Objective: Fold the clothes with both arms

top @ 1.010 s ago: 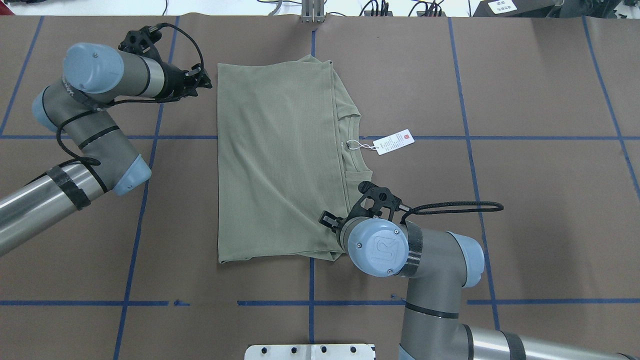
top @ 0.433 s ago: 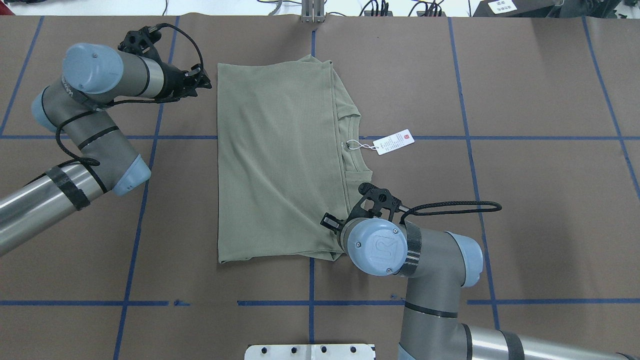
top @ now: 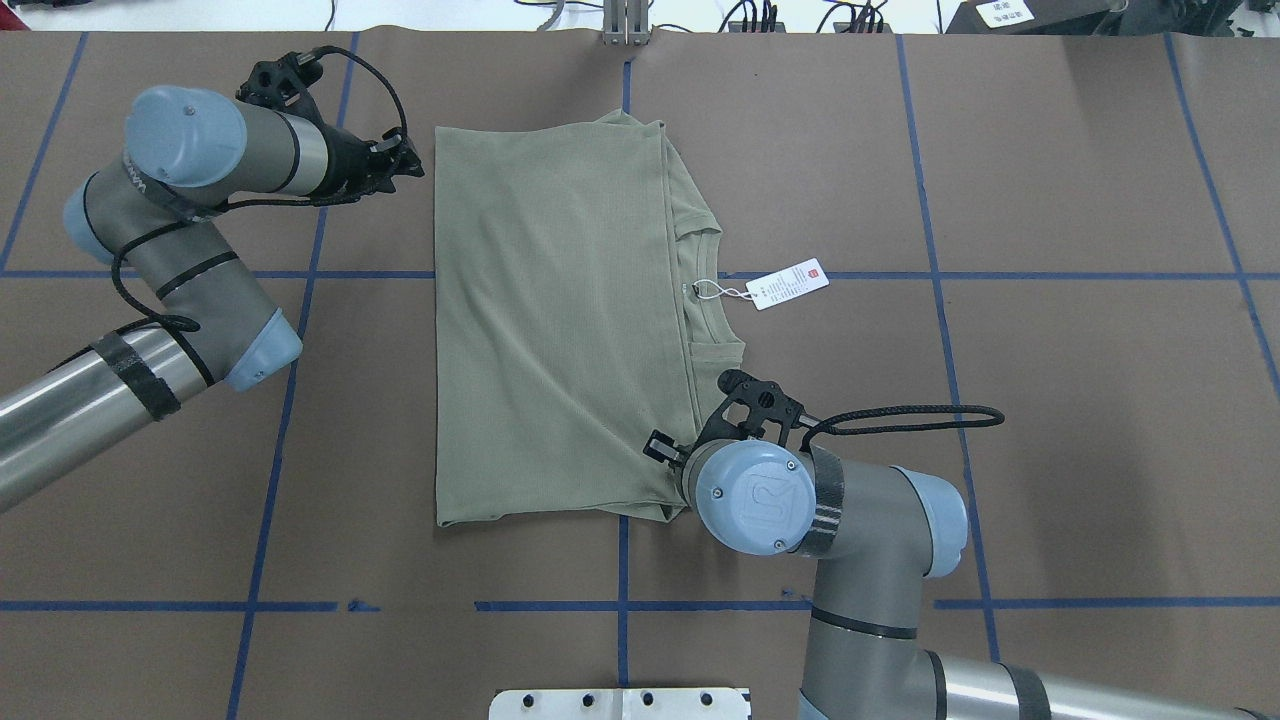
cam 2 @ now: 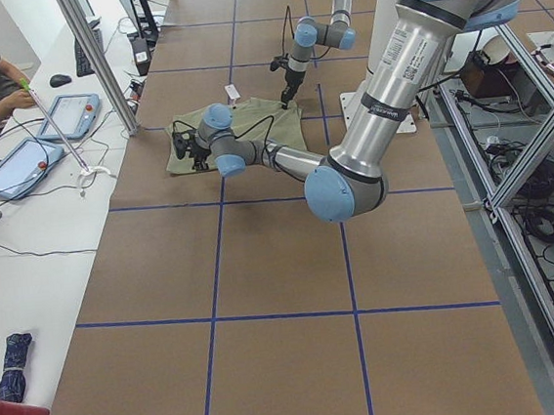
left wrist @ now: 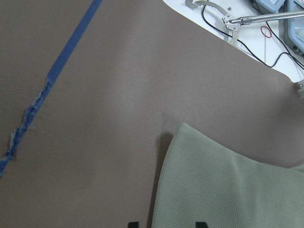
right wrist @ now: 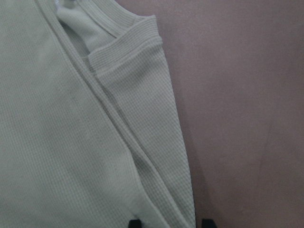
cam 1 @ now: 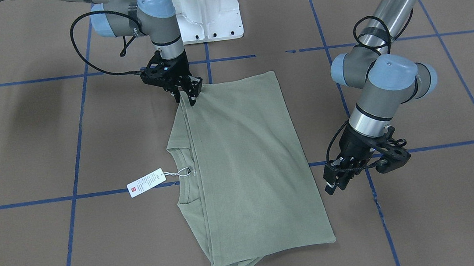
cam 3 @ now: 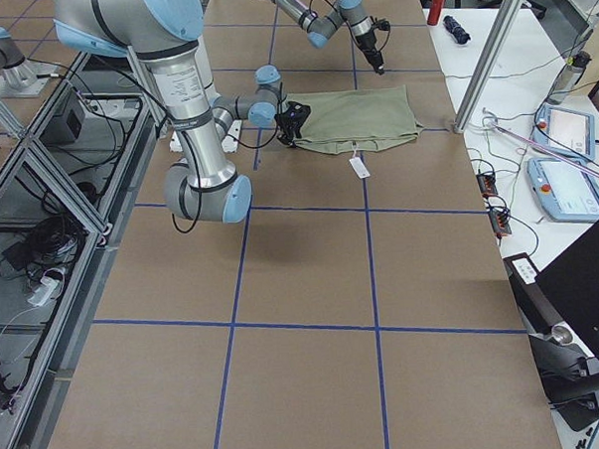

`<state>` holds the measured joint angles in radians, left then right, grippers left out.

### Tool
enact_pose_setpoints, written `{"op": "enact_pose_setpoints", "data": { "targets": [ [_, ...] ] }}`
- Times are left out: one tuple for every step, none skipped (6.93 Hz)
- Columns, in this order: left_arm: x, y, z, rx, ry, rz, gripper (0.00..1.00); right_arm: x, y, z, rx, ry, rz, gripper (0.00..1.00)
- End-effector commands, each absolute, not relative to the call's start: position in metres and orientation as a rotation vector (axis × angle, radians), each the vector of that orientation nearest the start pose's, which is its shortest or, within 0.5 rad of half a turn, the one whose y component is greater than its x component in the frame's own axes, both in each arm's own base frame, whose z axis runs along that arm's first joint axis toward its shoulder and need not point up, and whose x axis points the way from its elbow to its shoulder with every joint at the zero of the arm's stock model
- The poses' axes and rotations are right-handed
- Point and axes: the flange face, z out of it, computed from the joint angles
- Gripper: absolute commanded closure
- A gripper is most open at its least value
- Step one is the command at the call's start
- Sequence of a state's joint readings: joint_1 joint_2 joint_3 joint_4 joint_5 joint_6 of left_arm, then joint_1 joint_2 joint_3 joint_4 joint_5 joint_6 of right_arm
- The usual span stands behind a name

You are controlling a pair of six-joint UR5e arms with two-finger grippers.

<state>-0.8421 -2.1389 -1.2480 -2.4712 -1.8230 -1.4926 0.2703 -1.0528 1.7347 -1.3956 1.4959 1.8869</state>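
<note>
At diagonal corners of the shirt (top: 560,320), left fingers (cam 1: 330,180) and right fingers (cam 1: 191,95) stand open, astride its edges, probably to pinch for another fold.

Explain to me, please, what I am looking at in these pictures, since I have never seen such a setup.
These are two robot arms at a table covered in brown paper marked with blue tape lines. One camera looks down from behind the robot. One faces it from across the table, so the sides are mirrored. Two look along the table from its ends, and one sits on each wrist. A sage-green shirt, folded over on itself, lies flat, with its white hang tag beside the collar. Each arm ends in a black two-finger tool. The left tool hovers open just off the shirt's far corner. The right tool is down at the near corner on the collar side, with its fingers apart. Neither appears to hold anything.
</note>
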Motion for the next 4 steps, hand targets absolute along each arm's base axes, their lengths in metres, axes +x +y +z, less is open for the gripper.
{"op": "enact_pose_setpoints", "data": {
  "targets": [
    [0.4102, -0.6223, 0.3729, 0.310, 1.138, -0.530, 0.50, -0.5937, -0.3052, 0.2698, 0.030, -0.880, 0.568, 1.00],
    [0.4102, -0.6223, 0.3729, 0.310, 1.138, -0.530, 0.50, -0.5943, -0.3054, 0.2717, 0.030, -0.879, 0.568, 1.00],
    [0.4102, -0.6223, 0.3729, 0.310, 1.138, -0.530, 0.50, -0.5927, -0.3049, 0.2644, 0.030, -0.889, 0.567, 1.00],
    [0.4102, -0.6223, 0.3729, 0.310, 1.138, -0.530, 0.50, -0.5914, -0.3046, 0.2662, 0.030, -0.886, 0.568, 1.00]
  ]
}}
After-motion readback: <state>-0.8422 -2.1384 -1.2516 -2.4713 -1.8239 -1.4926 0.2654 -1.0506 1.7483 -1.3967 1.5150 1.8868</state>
